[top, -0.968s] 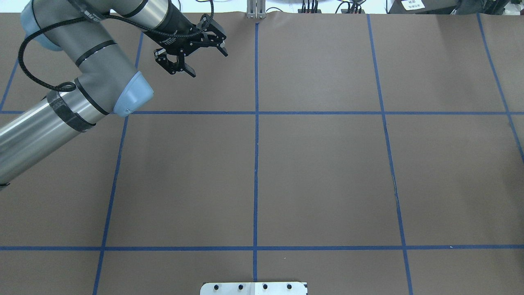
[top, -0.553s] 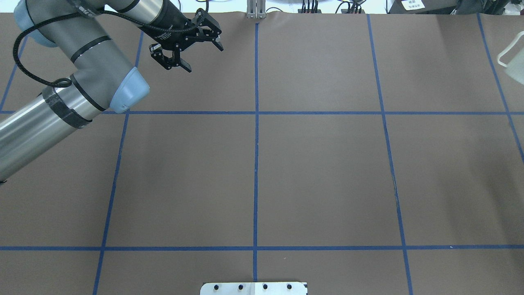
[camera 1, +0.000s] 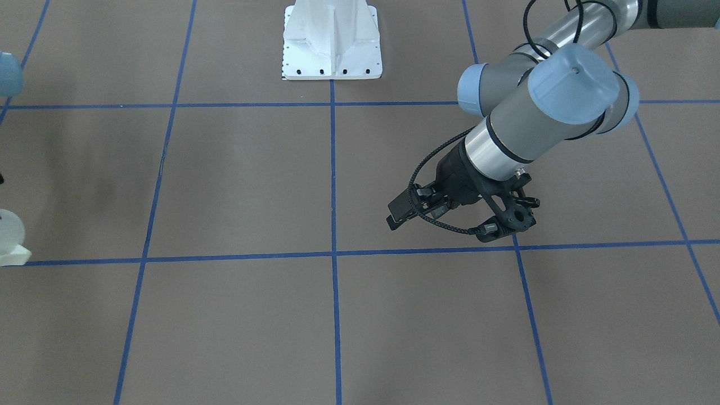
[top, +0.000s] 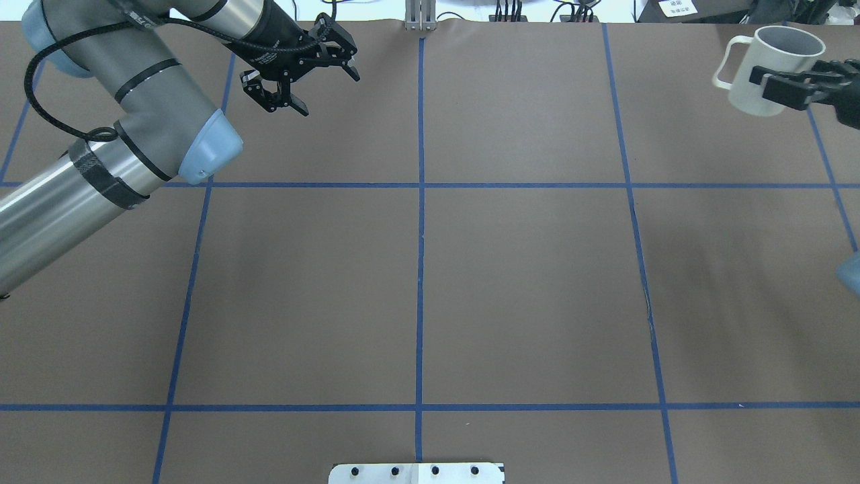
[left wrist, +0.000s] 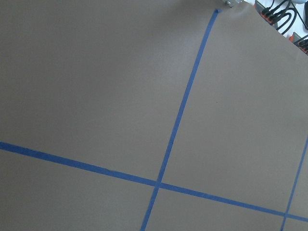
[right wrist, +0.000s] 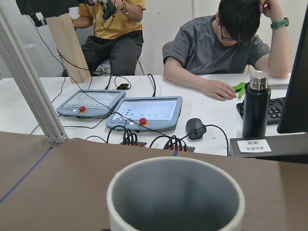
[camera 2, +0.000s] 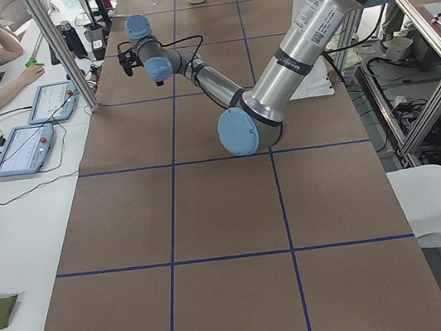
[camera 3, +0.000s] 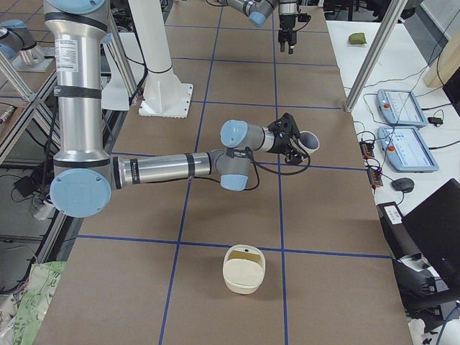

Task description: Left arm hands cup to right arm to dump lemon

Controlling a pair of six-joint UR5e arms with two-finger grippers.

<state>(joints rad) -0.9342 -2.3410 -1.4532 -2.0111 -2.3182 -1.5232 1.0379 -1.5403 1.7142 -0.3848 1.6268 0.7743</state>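
Note:
The off-white cup (top: 752,91) hangs above the table's far right corner, handle toward the middle. My right gripper (top: 772,82) holds it across its body, fingers wide apart. In the right wrist view the cup's grey inside (right wrist: 175,192) fills the bottom, and its floor is hidden. The exterior right view shows the cup (camera 3: 310,141) in the right gripper (camera 3: 293,147). A slice of the cup (camera 1: 8,233) shows at the front view's left edge. My left gripper (top: 302,74) is open and empty above the far left, also seen in the front view (camera 1: 450,216). No lemon is clearly seen.
A cream bowl (camera 3: 244,280) with a yellowish patch inside stands on the table past my right end, too small to identify. The white base plate (camera 1: 332,56) sits at the near middle. Operators and tablets (right wrist: 144,113) are beyond the far edge.
The cup in my right gripper has come into the overhead view from the right edge, moving left. My left gripper has drifted slightly toward the far edge, still open.

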